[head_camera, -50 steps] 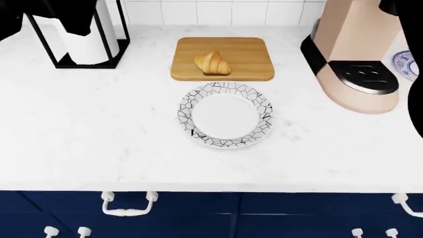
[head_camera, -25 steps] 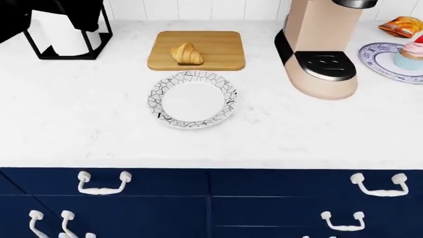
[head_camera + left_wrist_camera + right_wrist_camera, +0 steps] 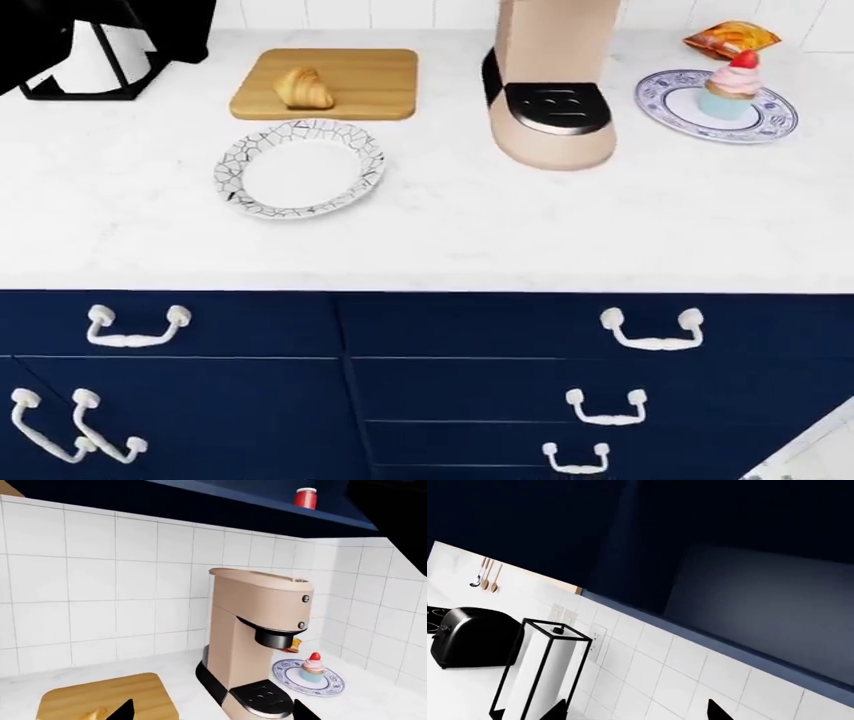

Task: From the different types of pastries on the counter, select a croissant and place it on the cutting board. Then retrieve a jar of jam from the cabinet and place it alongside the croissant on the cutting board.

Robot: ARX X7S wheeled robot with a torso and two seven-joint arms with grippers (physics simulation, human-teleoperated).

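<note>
The croissant [image 3: 303, 88] lay on the cutting board [image 3: 360, 84], which sat on the counter [image 3: 441, 230] just left of the coffee machine [image 3: 553, 80]. Right of the machine a blue-rimmed plate [image 3: 674, 112] carried the cupcake [image 3: 729, 88], with the flat pastry [image 3: 730, 39] behind it. The jar of jam [image 3: 305, 498] stood on the cabinet shelf above the machine. The left gripper [image 3: 210, 711] and right gripper [image 3: 635, 711] each showed only two dark fingertips spread apart, holding nothing.
</note>
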